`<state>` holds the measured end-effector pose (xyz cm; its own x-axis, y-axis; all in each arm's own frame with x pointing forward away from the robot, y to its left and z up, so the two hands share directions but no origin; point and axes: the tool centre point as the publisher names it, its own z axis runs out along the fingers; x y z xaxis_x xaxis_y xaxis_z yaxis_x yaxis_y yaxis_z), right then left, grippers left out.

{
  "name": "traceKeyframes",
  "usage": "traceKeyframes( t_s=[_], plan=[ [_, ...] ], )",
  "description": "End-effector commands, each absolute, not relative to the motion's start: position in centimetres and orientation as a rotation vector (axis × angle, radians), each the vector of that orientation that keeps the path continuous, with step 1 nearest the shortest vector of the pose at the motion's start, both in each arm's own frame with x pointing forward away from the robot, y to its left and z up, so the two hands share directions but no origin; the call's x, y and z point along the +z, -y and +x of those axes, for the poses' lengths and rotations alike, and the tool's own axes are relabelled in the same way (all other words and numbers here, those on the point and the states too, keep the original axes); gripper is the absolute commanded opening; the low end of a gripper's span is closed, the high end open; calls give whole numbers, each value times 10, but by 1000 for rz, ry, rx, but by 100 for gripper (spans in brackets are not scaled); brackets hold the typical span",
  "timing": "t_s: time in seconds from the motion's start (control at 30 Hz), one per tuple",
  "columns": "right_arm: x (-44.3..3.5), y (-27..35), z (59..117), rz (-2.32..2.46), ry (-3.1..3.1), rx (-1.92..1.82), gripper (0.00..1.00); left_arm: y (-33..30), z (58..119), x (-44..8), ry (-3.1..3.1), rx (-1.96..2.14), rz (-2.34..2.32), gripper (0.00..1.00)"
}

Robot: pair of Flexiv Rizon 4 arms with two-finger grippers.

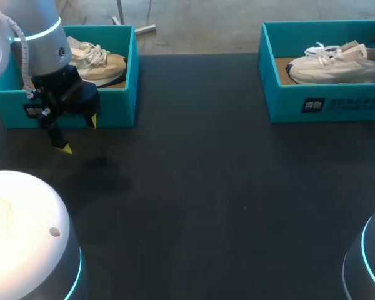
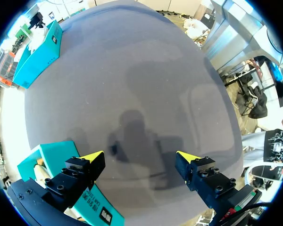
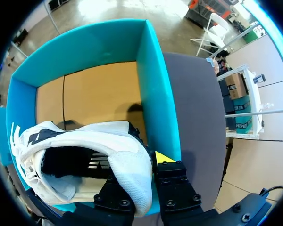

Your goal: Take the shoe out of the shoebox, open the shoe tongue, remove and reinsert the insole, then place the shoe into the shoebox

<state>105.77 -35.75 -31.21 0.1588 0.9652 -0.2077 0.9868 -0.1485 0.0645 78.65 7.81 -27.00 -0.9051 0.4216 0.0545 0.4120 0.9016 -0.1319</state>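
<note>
Dark table [image 1: 206, 187], left gripper [image 2: 139, 156] spread wide, empty (beside left shoebox [image 2: 37, 165]); right gripper [image 3: 142, 165] pinching shoe [image 3: 85, 141] heel inside right shoebox [image 3: 155, 94].

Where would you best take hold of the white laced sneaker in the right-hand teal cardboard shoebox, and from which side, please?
Grip the padded heel collar, coming down from above. The white laced sneaker is held sole down in the teal cardboard shoebox with its mouth open upward. That makes the collar a raised rim that can be straddled, and the shoebox's walls block the sides.

White left arm [image 1: 34, 37] ringed in cyan; black, screw-studded claw [image 2: 140, 156] tipped yellow.
</note>
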Motion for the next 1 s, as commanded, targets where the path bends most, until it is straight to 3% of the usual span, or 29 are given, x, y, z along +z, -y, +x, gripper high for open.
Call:
traceKeyframes(
  t_s=[0.03, 1.0],
  plan=[
    [-316, 357, 1057, 2241, -1927, -176, 0, -79, 785, -270, 2986, 176, -656, 100],
    [-356, 347, 1042, 2269, -1923, -205, 0, -79, 785, -270, 2986, 176, -656, 100]
  ],
)
